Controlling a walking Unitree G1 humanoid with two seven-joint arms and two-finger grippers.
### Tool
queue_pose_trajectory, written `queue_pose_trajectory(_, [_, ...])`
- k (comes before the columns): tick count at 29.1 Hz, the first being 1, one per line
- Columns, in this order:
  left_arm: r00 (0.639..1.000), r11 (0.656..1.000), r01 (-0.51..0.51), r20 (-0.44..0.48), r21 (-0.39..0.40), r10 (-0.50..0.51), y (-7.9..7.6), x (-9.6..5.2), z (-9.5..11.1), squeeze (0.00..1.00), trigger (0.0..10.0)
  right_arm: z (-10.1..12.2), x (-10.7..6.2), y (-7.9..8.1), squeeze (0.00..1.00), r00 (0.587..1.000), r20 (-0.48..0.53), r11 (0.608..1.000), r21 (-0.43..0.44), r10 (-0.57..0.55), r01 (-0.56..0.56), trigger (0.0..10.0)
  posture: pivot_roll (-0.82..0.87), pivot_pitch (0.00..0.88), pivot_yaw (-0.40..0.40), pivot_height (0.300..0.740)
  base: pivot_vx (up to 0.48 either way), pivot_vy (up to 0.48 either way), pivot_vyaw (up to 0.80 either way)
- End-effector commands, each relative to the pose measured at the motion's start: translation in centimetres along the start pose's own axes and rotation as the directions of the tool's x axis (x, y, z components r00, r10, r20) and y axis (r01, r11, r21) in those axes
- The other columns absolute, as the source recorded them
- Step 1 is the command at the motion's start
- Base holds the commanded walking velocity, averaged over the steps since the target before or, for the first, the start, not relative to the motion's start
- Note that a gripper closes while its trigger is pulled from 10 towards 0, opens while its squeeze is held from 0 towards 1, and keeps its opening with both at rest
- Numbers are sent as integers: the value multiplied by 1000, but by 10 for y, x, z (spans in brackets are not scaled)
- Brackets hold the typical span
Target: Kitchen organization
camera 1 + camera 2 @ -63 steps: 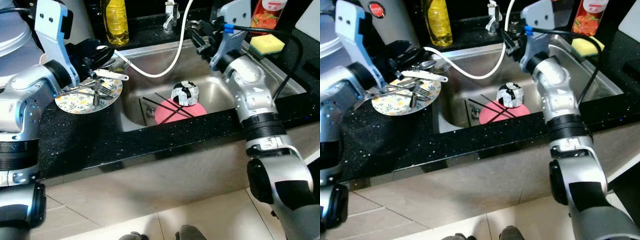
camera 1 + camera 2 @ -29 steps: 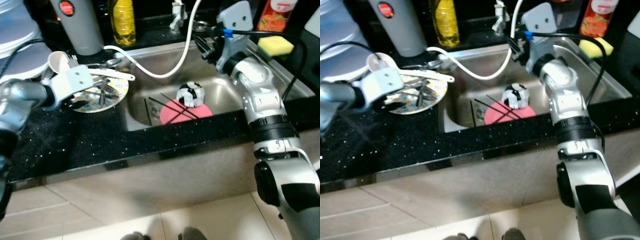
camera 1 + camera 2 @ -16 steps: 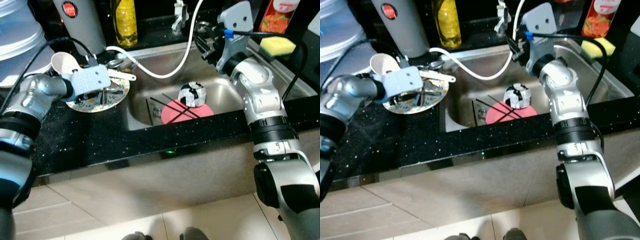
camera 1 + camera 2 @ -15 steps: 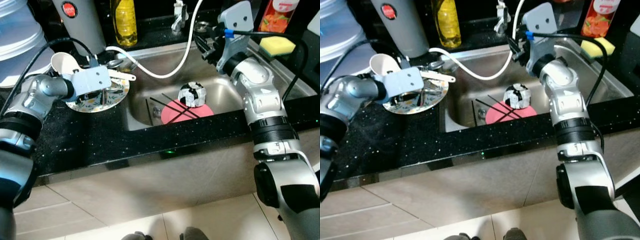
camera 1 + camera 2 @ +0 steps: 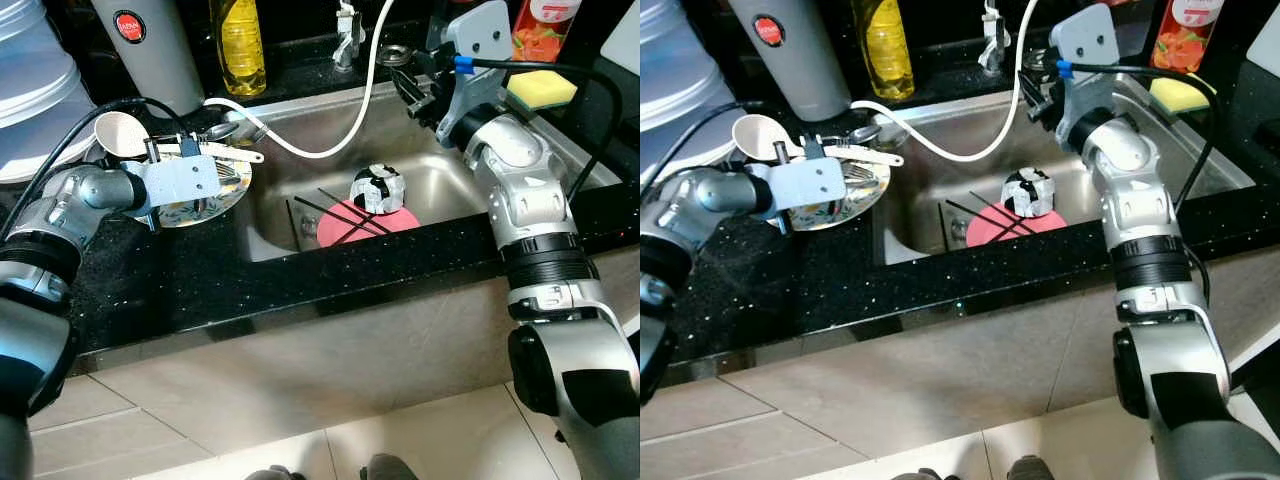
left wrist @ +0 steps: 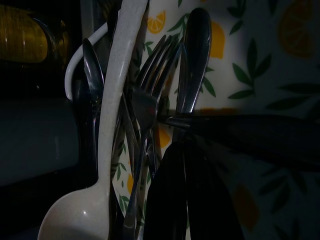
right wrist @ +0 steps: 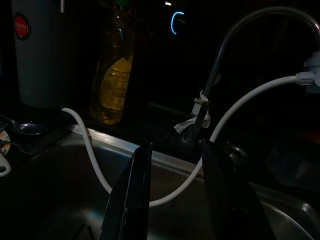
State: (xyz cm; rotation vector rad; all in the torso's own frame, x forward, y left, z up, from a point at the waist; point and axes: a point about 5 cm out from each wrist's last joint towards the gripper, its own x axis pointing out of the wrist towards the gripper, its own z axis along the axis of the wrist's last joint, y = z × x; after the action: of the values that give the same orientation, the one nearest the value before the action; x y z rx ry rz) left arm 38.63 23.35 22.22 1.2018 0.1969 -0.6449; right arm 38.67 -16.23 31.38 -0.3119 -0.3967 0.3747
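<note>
A lemon-patterned plate [image 5: 190, 211] lies on the black counter left of the sink and carries several pieces of cutlery. My left gripper [image 5: 185, 188] reaches low over it. In the left wrist view its fingers [image 6: 192, 200] lie pressed together, meeting at the neck of a metal spoon [image 6: 197, 50], beside a fork [image 6: 150, 100] and a white spoon [image 6: 117, 100]. In the sink [image 5: 445, 180] a black-and-white cup [image 5: 376, 188] and black chopsticks [image 5: 330, 210] rest on a pink plate [image 5: 370, 224]. My right gripper [image 7: 172, 145] hangs open above the sink's back rim, near the faucet [image 5: 347, 30].
A white hose [image 5: 330, 145] loops from the faucet across the sink's back. A yellow bottle [image 5: 239, 45] and a grey flask [image 5: 145, 50] stand behind the plate, with a white ladle [image 5: 118, 132] beside it. A yellow sponge [image 5: 540, 88] lies at the right.
The camera has shifted a little. My left wrist has turned and come down from above the plate to lie low along the cutlery. The right arm has stayed near the faucet.
</note>
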Motion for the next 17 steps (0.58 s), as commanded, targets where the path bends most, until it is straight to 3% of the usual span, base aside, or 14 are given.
queue_pose_trajectory(1, [999,999,32,-22,1,-32,-3,-3,-7,0,0,4,2,4,0,1000,16,1000,7,15,-16,10000,-98,88,79,740,0,0,0])
queue_pose_trajectory(3, [1000,1000,9,-8,21,-9,7,-8,-3,0,0,4,2,4,0,1000,17,1000,7,16,-16,10000,-97,88,78,740,0,0,0])
queue_pose_trajectory(4, [1000,999,-8,-4,41,8,15,-12,-1,0,4392,5,2,4,0,1000,18,1000,7,16,-16,10000,-97,88,79,740,0,0,0])
queue_pose_trajectory(6, [1000,998,-18,0,55,19,20,-15,1,0,4392,5,2,4,0,1000,18,1000,7,16,-16,10000,-97,88,79,740,0,0,0])
queue_pose_trajectory(7, [999,992,-34,19,122,32,34,-28,8,0,10000,5,2,4,0,1000,20,1000,9,16,-16,10000,-93,90,78,740,0,0,0])
queue_pose_trajectory(13, [997,981,-60,68,183,49,52,-51,21,0,10000,4,3,7,0,1000,19,1000,18,21,-21,10000,-82,89,75,740,0,0,0])
queue_pose_trajectory(17, [997,978,-60,63,201,48,54,-56,21,0,10000,4,4,8,0,999,20,999,22,26,-26,10000,-77,87,74,740,0,0,0])
